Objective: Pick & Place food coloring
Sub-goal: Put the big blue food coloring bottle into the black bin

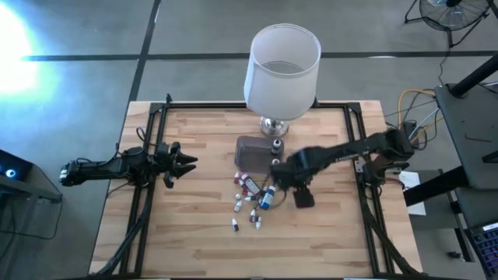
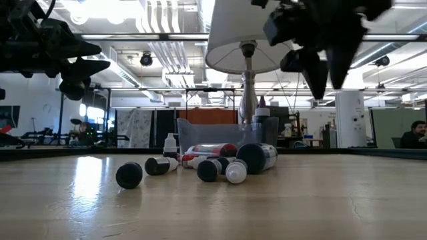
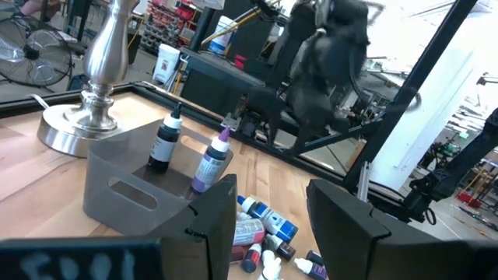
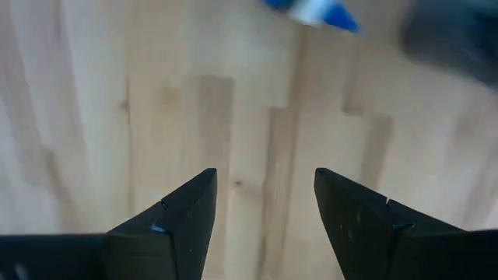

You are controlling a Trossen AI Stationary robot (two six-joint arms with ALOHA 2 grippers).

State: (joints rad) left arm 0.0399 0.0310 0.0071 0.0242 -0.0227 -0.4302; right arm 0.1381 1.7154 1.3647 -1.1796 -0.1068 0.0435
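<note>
Your right gripper (image 4: pixel 263 222) hangs open and empty; lower it squarely over one food coloring bottle (image 1: pixel 266 197) before closing.

A large open lab or workshop hall is shown. A wooden table (image 1: pixel 202 233) is set on a grey concrete floor (image 1: pixel 93 47), with two dark robot arms mounted at its sides. Exposed ducts and pipes (image 2: pixel 160 40) are seen overhead among strip lights. A floor fan (image 1: pixel 451 12), loose cables (image 1: pixel 416 97) and shelves of stock (image 3: pixel 175 15) are seen around it. A seated person (image 2: pixel 417 137) is visible far behind.
</note>
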